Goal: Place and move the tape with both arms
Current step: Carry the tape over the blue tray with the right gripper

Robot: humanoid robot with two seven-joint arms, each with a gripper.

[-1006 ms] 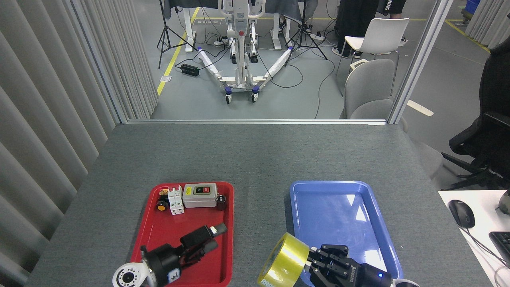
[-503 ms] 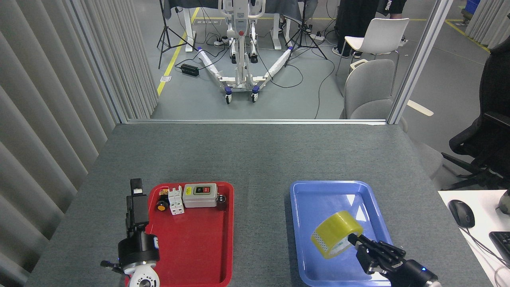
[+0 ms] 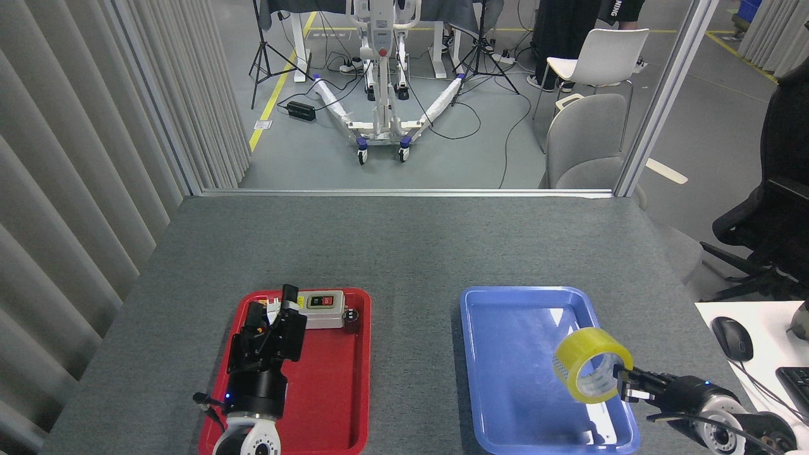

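The tape (image 3: 592, 364) is held up on edge over the right side of the blue tray (image 3: 505, 379), near its right rim, its open core facing the camera. The right gripper (image 3: 626, 382) is clamped on the roll's lower right wall, one finger seemingly inside the core. The roll looks clear of the tray floor, so I judge the carry to be nearly done, with lowering and letting go still to come.

The left gripper (image 3: 278, 309) hangs over the far left corner of the red tray (image 3: 328, 392), its fingers wide open and holding nothing, just beside the grey switch box (image 3: 322, 308) and the small white breaker (image 3: 273, 306).

The switch box carries red and dark buttons; any lettering on them is too small to read. No brand on the tape or grippers is legible.
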